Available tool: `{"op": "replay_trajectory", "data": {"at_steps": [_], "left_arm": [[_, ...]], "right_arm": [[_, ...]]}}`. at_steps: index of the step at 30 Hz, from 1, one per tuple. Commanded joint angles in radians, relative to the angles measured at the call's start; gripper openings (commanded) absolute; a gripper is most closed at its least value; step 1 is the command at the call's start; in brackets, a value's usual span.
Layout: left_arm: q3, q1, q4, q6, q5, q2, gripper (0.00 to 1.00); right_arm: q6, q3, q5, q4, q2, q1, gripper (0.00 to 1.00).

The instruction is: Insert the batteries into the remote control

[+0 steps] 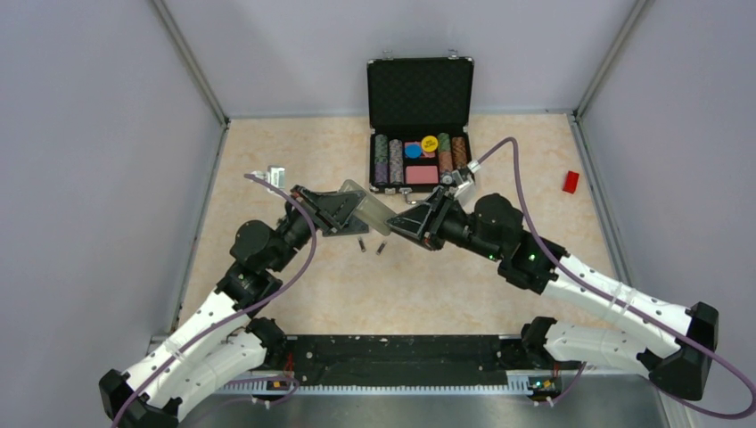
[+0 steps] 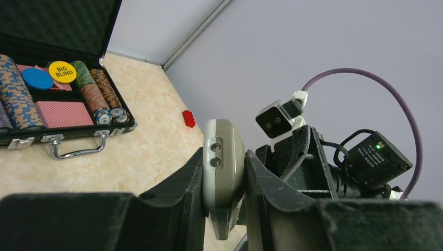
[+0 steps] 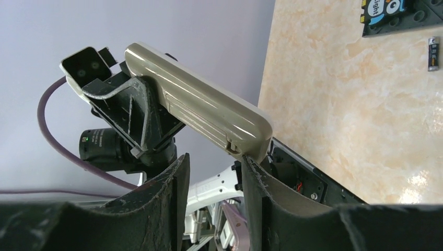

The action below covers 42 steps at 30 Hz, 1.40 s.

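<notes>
My left gripper [image 1: 346, 210] is shut on the remote control [image 1: 373, 211] and holds it above the table, tilted. In the left wrist view the remote [image 2: 223, 159] stands edge-on, clamped between both fingers. In the right wrist view its grey back [image 3: 198, 104] faces me, with the cover latch near its lower end. My right gripper [image 1: 398, 220] is open and empty [image 3: 214, 167]; its right fingertip [image 3: 253, 172] touches the remote's end. Two batteries [image 1: 362, 244] [image 1: 381, 247] lie on the table below the grippers. One battery shows in the right wrist view [image 3: 432, 53].
An open black case of poker chips [image 1: 419, 85] stands at the back middle, also seen in the left wrist view [image 2: 68, 133]. A red brick [image 1: 571, 181] lies at the right. A small metal piece [image 1: 275, 176] sits on my left arm. A black pad [image 3: 418, 21] lies near the battery.
</notes>
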<state>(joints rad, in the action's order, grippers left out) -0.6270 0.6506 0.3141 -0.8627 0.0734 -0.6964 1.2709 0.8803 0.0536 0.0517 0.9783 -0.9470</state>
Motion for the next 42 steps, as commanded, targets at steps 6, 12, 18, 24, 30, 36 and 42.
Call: {"op": "replay_trajectory", "data": {"at_steps": [6,12,18,24,30,36,42], "left_arm": [[0.008,0.002,0.119,-0.001,0.080,0.007,0.00],[0.016,0.002,0.110,0.003,0.080,0.013,0.00],[0.019,0.001,0.097,0.012,0.067,0.017,0.00],[0.021,0.001,0.105,0.009,0.070,0.019,0.00],[0.021,0.002,0.117,-0.007,0.091,0.018,0.00],[0.024,0.002,0.129,-0.007,0.106,0.025,0.00],[0.038,0.001,0.183,-0.012,0.162,0.024,0.00]], "right_arm": [[0.013,-0.025,-0.020,-0.043,0.000,-0.010,0.37],[0.012,-0.026,-0.028,-0.043,-0.013,-0.010,0.27],[0.012,-0.024,-0.025,-0.042,-0.017,-0.009,0.28],[0.015,-0.031,-0.036,-0.043,-0.017,-0.009,0.30],[0.023,-0.042,-0.048,-0.042,-0.017,-0.009,0.31],[0.045,-0.059,-0.075,-0.042,-0.026,-0.008,0.31],[0.075,-0.070,-0.080,-0.035,-0.036,-0.002,0.31]]}}
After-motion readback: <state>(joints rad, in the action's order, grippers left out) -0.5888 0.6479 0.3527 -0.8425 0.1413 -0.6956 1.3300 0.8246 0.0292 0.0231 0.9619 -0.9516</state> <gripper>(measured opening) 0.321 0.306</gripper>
